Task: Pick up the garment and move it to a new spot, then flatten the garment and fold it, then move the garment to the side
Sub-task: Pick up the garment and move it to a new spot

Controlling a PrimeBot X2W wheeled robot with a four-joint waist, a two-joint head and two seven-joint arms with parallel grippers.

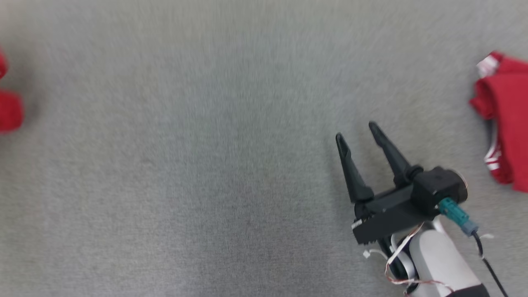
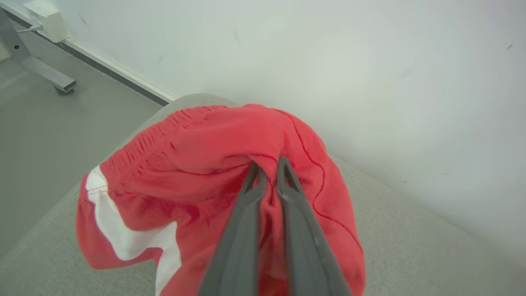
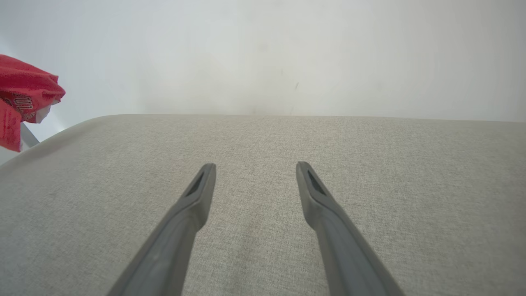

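Left pincer (image 2: 269, 164) grips the shorts (image 2: 197, 164).
Right pincer (image 1: 355, 130) spread wide, empty; shorts well off to its left.

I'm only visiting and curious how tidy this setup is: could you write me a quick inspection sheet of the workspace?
Surface: grey fabric-covered table.
Job's things: red garment with a white stripe, bunched, pinched by the left gripper.
Clutter: another red cloth with white trim, at the right edge of the head view.
Grippers: left gripper shut on the garment; right gripper open, holding nothing, over the table.
Cables: teal plug with a dark cable, and loose thin wires, at the right wrist.
Surroundings: pale wall, grey floor, white wall box, metal frame foot.
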